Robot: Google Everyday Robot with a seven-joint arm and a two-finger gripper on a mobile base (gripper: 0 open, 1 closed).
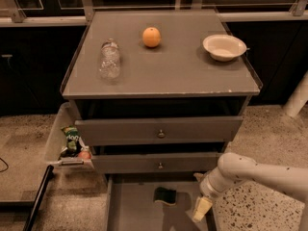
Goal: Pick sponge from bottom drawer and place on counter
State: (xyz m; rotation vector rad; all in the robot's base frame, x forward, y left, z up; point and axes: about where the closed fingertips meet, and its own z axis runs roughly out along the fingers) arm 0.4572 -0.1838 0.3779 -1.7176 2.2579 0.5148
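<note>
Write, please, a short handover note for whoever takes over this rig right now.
End effector: low at the right side of the open bottom drawer, to the right of the sponge and apart from it.
Sponge: lying on the drawer floor, near the middle.
Counter: carries a bottle, an orange and a bowl; no sponge there.
Done: drawer is open.
Left: grasp the sponge, lift it, set it on the counter.
</note>
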